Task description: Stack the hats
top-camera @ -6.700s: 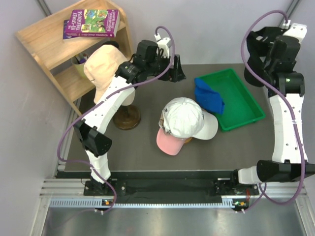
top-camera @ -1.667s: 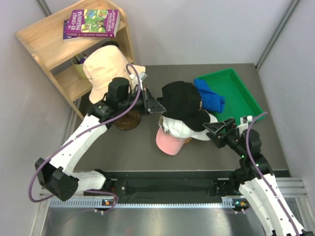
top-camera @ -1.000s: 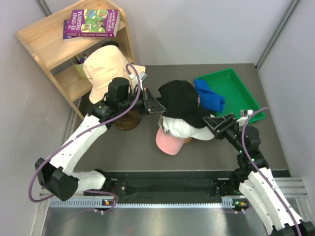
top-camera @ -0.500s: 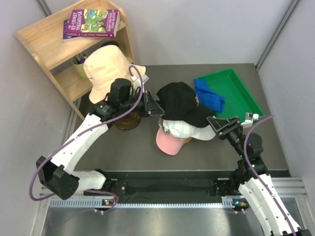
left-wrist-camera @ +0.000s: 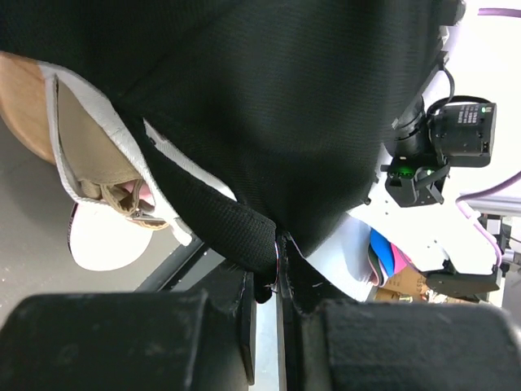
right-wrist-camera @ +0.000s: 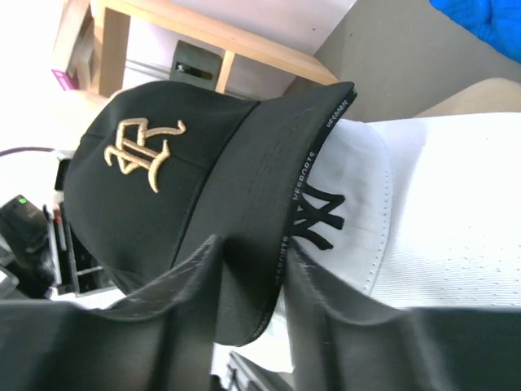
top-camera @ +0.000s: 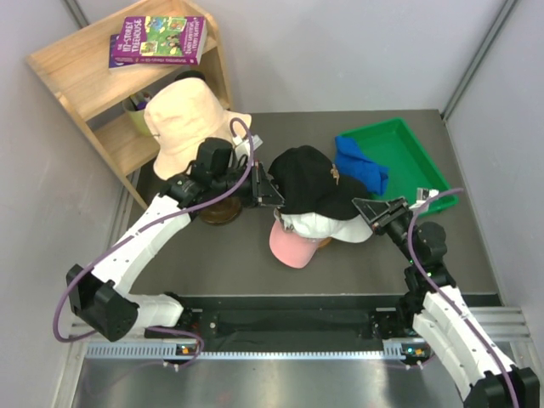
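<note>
- The black cap (top-camera: pixel 310 178) lies on top of the white cap (top-camera: pixel 350 229), which sits over the pink cap (top-camera: pixel 293 246), in the middle of the table (top-camera: pixel 229 255).
- The left gripper (left-wrist-camera: pixel 277 281) has its fingers pinched together on the black cap's rear edge.
- The right gripper (right-wrist-camera: pixel 256 244) has one finger on each side of the black cap's brim corner; whether they press on it cannot be told.
- A blue cloth (top-camera: pixel 361 166) lies over the left edge of the green tray (top-camera: pixel 425 144) at far right.
- A peach hat (top-camera: pixel 183 127) sits far left, beside a wooden shelf (top-camera: pixel 85 68).
</note>
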You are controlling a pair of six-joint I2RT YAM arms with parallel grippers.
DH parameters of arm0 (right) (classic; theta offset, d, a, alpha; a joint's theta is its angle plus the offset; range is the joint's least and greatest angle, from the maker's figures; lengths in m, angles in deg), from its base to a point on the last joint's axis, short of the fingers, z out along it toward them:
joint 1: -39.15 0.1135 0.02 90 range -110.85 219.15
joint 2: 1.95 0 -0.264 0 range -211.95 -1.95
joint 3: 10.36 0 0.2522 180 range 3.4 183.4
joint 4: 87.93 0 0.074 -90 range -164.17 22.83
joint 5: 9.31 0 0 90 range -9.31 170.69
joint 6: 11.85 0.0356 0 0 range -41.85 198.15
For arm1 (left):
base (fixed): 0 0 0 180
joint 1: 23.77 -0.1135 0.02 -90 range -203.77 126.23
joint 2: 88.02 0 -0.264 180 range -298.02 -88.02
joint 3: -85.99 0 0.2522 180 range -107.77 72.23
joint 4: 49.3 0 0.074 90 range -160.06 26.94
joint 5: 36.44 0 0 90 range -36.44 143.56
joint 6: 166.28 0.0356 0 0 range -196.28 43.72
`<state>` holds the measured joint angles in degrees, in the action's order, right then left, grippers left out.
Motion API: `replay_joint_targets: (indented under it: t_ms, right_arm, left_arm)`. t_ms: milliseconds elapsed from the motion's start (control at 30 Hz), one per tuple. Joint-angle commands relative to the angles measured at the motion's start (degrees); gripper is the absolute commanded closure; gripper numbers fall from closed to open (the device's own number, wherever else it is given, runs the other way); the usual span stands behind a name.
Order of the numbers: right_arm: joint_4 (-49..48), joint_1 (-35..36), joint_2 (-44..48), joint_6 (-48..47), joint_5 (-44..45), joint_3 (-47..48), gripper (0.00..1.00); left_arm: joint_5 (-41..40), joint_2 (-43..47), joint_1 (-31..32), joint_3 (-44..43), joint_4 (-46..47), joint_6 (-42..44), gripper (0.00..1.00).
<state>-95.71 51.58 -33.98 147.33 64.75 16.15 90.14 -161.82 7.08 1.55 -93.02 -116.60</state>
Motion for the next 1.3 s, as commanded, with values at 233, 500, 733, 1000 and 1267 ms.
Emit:
replay_joint_targets:
  t_ms: [233, 500, 733, 1000, 1267]
  right_arm:
    - [12.0, -1.6, 11.5, -2.8, 0.3, 2.2, 1.0]
    - [17.2, -2.4, 16.2, -1.9, 1.4, 2.5, 1.0]
    - [23.0, -2.6, 19.9, -1.2, 2.1, 4.9, 1.0]
    - [32.7, -2.7, 29.4, 0.2, 5.5, 3.0, 1.0]
    - [42.7, -2.7, 31.9, -4.9, 7.0, 1.4, 1.0]
  left_arm:
    - [-0.9, -0.2, 0.4, -3.2, -1.2, 0.5, 0.69]
    - [-4.1, 0.5, 0.4, -10.1, -8.4, 3.3, 0.36]
    - [-6.2, 0.8, 0.4, -11.3, -9.9, 4.7, 0.28]
    - [-7.5, 0.5, 0.4, -9.9, -8.5, 5.1, 0.28]
    - [-8.8, -2.0, 0.4, -9.0, -6.0, 6.4, 0.28]
